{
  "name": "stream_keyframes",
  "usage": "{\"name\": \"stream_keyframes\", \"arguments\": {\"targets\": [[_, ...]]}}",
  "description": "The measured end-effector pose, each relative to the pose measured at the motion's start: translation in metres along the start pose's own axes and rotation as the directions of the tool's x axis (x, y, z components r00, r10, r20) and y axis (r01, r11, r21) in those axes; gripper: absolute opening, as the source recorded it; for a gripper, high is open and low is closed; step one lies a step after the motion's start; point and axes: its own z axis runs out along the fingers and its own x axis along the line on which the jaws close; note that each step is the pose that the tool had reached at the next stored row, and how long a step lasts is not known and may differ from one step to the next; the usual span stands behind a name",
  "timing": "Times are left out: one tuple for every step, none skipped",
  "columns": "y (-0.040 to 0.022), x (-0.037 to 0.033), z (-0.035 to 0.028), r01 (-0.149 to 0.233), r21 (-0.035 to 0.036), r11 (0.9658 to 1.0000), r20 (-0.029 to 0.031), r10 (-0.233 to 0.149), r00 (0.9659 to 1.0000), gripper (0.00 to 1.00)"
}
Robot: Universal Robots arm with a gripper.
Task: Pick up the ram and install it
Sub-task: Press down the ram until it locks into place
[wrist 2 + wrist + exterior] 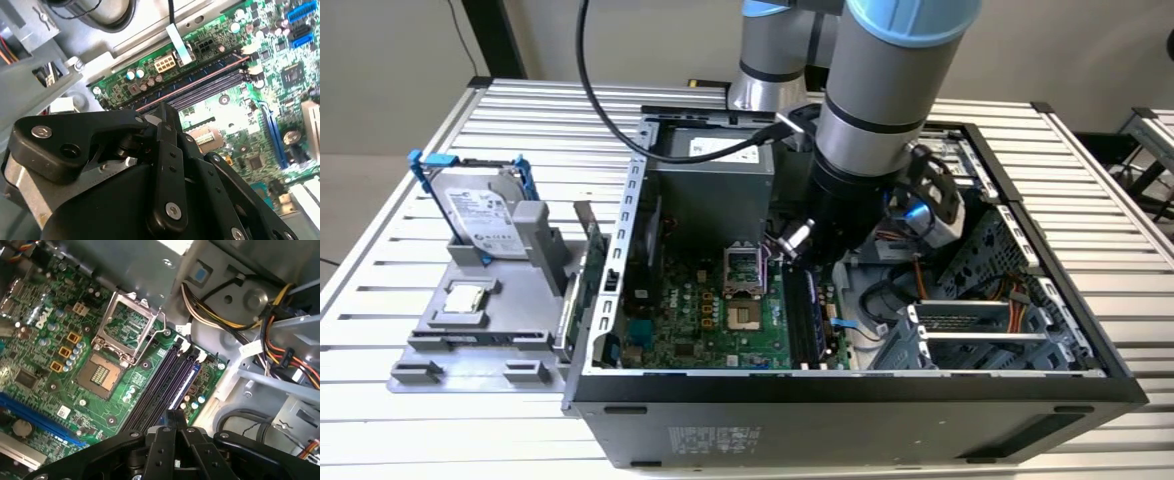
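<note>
My gripper [795,250] reaches down inside the open computer case, over the memory slots on the green motherboard [707,325]. Its black fingers [167,432] stand closed together in both wrist views. The ram [183,384] shows edge-on as a long thin strip running from the fingertips along one dark slot. It appears as a thin reddish-brown line [210,75] passing beside the fingertip [165,107]. In the exterior view a long dark strip [801,320] stands in the slot area just below the gripper. Whether it is fully seated in the slot I cannot tell.
The processor socket [102,372] lies open beside the slots. Bundled cables [280,355] and metal drive bays [987,320] crowd the other side. On the exterior view's left, a grey tray [454,370] holds a silver hard drive with blue bracket [480,215] and a small square chip [464,298].
</note>
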Motion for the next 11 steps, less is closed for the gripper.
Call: {"name": "stream_keyframes", "arguments": {"targets": [[0.0,0.0,0.0,0.017,-0.0005,0.9999,-0.0001,-0.017,0.9999,0.0],[0.0,0.0,0.0,0.034,-0.0009,0.9994,0.0,-0.034,0.9994,0.0],[0.0,0.0,0.0,0.05,-0.0012,0.9987,0.0004,-0.05,0.9987,0.0],[0.0,0.0,0.0,0.067,-0.0015,0.9978,0.0007,-0.067,0.9978,0.0],[0.0,-0.0001,0.0,0.083,-0.002,0.9965,0.0007,-0.083,0.9965,0.0],[-0.0001,-0.0001,0.0,0.097,-0.0024,0.9953,0.0006,-0.097,0.9953,0.0],[-0.0001,-0.0002,0.0,0.111,-0.003,0.9938,0.0005,-0.111,0.9938,0.0],[-0.0003,-0.0005,0.0,0.125,-0.0035,0.9921,0.0004,-0.125,0.9921,0.0],[-0.0005,-0.0009,0.0,0.136,-0.0039,0.9908,0.0003,-0.136,0.9908,0.0],[-0.0009,-0.0014,0.0,0.144,-0.0042,0.9896,0.0003,-0.144,0.9896,0.0],[-0.0011,-0.0019,0.0,0.153,-0.0046,0.9882,0.0002,-0.153,0.9882,0.0]]}}
